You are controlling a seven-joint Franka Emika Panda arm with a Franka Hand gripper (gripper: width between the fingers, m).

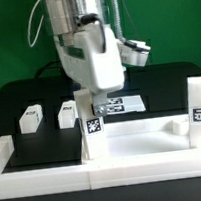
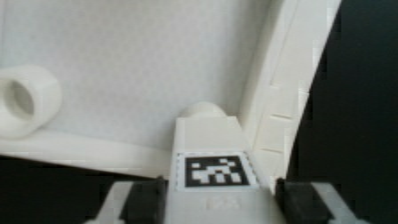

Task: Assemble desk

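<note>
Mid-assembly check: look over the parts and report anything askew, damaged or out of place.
Nothing stands out. The panel lies flat and looks whole. One leg stands upright at its corner on the exterior view's right. The gripper holds a second leg upright at the opposite corner. Two loose legs sit apart on the table.

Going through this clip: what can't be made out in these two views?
- End effector grip: wrist view's edge crops the fingers, the arm blocks the exterior view; contact with the white tagged plastic leg block unclear.
- Flat white marker board: exterior view, partly behind the arm.
- Wide white rimmed plastic panel: wrist view, cropped by edges; corner socket half shown.
</note>
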